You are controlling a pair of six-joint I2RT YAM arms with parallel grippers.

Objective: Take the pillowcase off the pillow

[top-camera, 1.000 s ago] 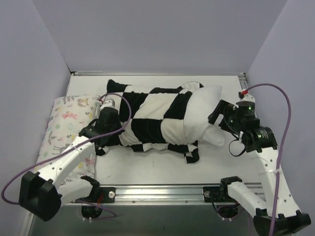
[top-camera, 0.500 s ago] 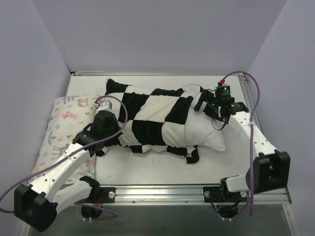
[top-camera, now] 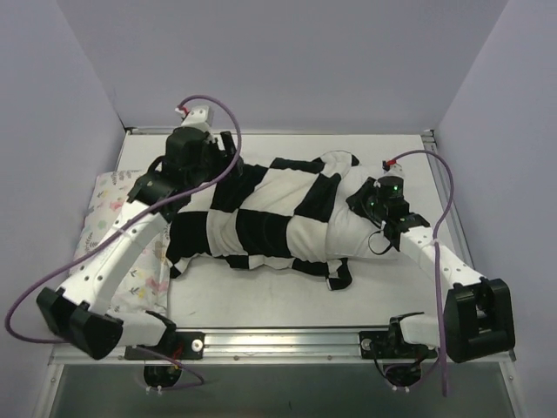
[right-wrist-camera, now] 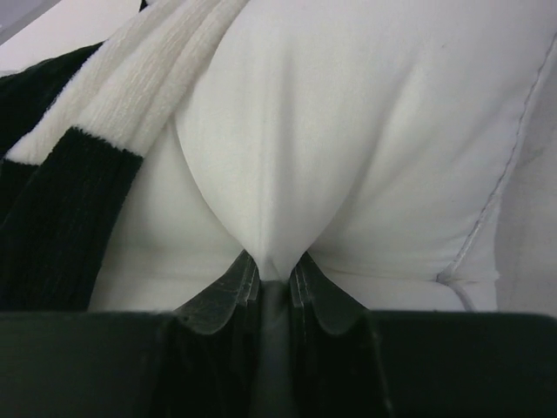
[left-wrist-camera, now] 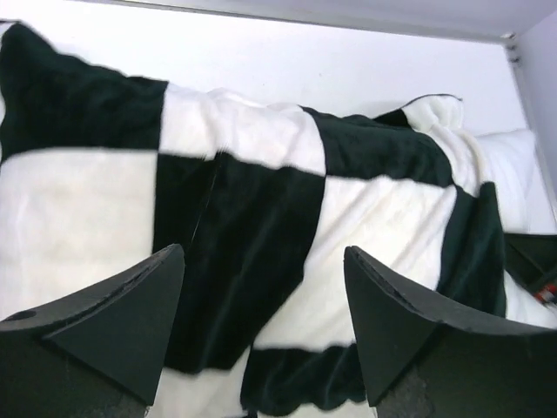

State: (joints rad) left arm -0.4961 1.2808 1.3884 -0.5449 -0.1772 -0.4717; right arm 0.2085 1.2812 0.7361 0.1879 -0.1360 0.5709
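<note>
Our right gripper (right-wrist-camera: 274, 261) is clenching a small fold of the white pillow (right-wrist-camera: 365, 131), and the fabric is rising in a peak out of the two closed fingers. We are seeing this grip at the right end of the pillow, where it is sticking out of the pillowcase (top-camera: 261, 218). The ribbed edge of the pillowcase is lying just beside the pinched fold, on its left in the wrist view. Our left gripper (left-wrist-camera: 263, 257) is standing released, with its fingers spread wide and nothing between them. It is hanging over the black and white squares at the far left part of the pillowcase. The pillowcase is covering most of the pillow, and both are lying across the middle of the white table (top-camera: 261, 292). A floral pillow (top-camera: 109, 209) is lying at the left side of the table, partly under the left arm and next to the pillowcase; whether the two are touching, we cannot tell.
</note>
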